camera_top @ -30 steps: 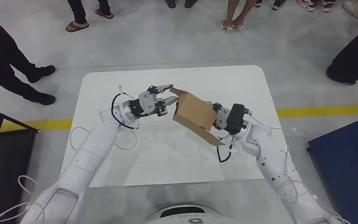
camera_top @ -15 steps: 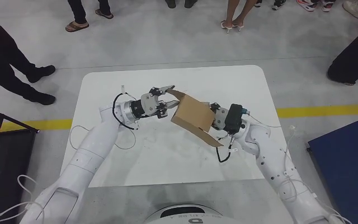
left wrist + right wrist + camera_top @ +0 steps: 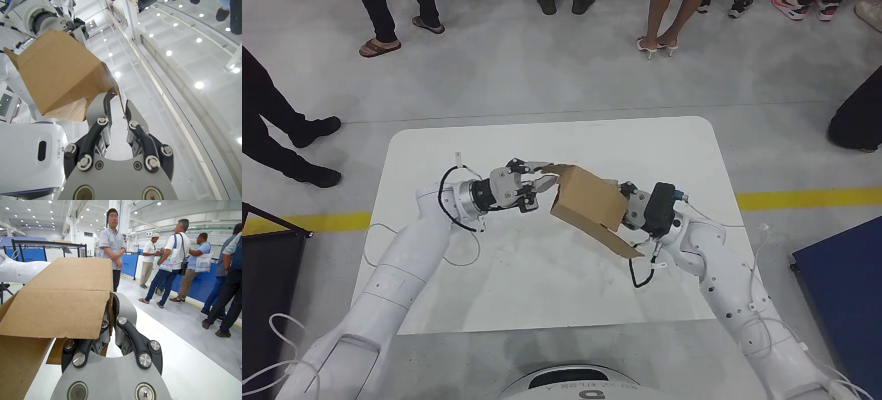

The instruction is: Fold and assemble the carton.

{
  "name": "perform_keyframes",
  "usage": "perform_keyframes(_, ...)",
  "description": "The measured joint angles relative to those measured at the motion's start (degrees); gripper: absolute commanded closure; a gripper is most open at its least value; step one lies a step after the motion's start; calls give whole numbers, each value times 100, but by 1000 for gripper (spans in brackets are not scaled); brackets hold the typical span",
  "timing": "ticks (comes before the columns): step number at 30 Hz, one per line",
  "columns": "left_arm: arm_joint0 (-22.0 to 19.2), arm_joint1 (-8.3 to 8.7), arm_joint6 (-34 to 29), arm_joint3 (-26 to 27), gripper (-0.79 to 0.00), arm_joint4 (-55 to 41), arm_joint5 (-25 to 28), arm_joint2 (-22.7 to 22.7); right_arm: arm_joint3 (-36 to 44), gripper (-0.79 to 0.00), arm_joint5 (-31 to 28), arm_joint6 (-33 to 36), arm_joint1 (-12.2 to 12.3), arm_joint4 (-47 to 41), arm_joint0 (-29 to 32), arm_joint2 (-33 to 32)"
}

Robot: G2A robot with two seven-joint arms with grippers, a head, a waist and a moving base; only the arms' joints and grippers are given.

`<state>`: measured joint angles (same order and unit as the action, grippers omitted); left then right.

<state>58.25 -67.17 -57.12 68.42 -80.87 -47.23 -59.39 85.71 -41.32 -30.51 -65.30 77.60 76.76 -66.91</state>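
A brown cardboard carton (image 3: 589, 203) is held tilted above the white table (image 3: 542, 290), clamped at one end by the right tool (image 3: 112, 306). It is opened into a square tube; a flap at that end is left unfolded.

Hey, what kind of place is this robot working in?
Probably a large industrial or exhibition hall: a grey floor with a yellow line, blue partition panels, and a high white ceiling with rows of lights.
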Motion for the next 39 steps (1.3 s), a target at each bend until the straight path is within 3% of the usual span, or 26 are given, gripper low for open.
perform_keyframes(4, 30, 54, 32, 73, -3, 78, -25, -7, -30, 0, 2, 25, -4, -31, -33, 11)
perform_keyframes(17, 50, 257, 167, 309, 0, 70, -161, 228, -78, 0, 12, 83, -18, -62, -119, 78)
perform_keyframes(20, 33, 316, 149, 321, -323, 56, -142, 273, -81, 0, 33, 117, -23, -83, -136, 91)
perform_keyframes(22, 19, 341, 126, 324, -413, 24, -119, 302, -76, 0, 40, 133, -26, -93, -148, 102)
perform_keyframes(23, 11, 351, 115, 325, -693, 0, -108, 317, -74, 0, 41, 140, -28, -94, -155, 108)
perform_keyframes(25, -3, 373, 98, 324, -785, -110, -91, 359, -77, 0, 52, 160, -31, -97, -169, 120)
perform_keyframes(32, -41, 484, 190, 333, -785, -494, -185, 477, -94, 0, 85, 183, -43, -84, -217, 166)
perform_keyframes(38, -62, 645, 385, 480, -683, -941, -380, 560, -133, 0, 96, 225, -53, -142, -268, 183)
perform_keyframes(39, -71, 674, 417, 506, -634, -1034, -411, 577, -138, 0, 97, 247, -55, -163, -278, 183)
